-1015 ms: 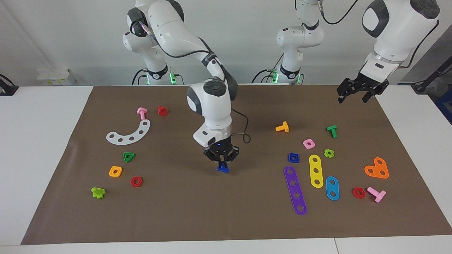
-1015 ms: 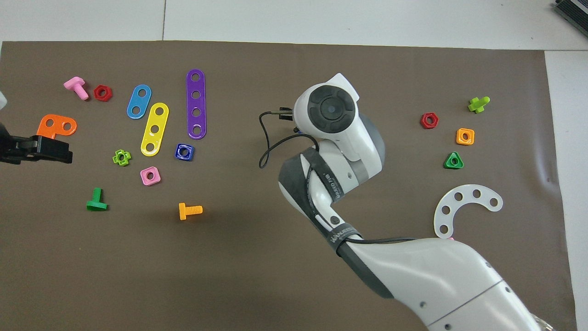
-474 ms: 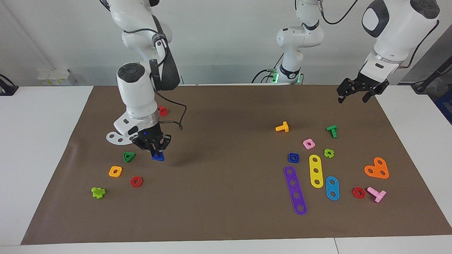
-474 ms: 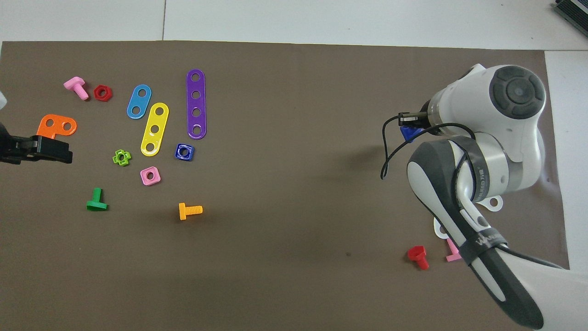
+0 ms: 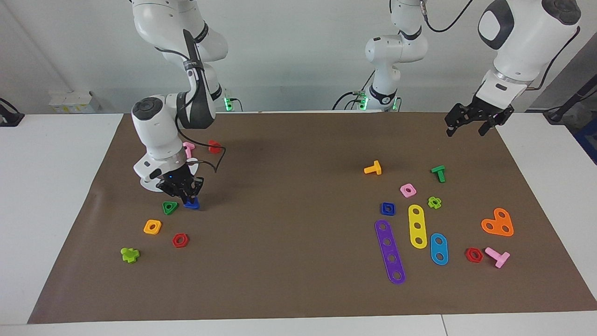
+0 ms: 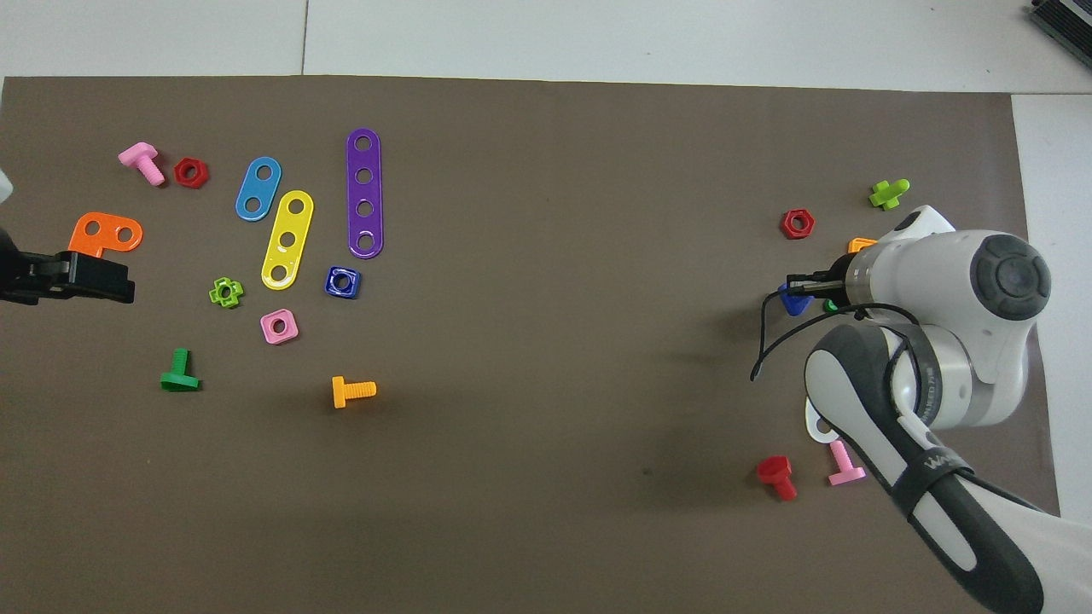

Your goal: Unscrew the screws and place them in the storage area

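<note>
Right gripper (image 5: 185,192) has carried one blue screw (image 5: 190,203) beside green nut (image 5: 170,207); left gripper (image 5: 472,122) wide.

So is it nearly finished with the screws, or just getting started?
Midway, it seems. The blue screw is already free of its blue nut, which lies by the strips at the left arm's end. The right gripper holds that screw low over the mat beside the green triangular nut, not yet released. The left gripper waits, open.
</note>
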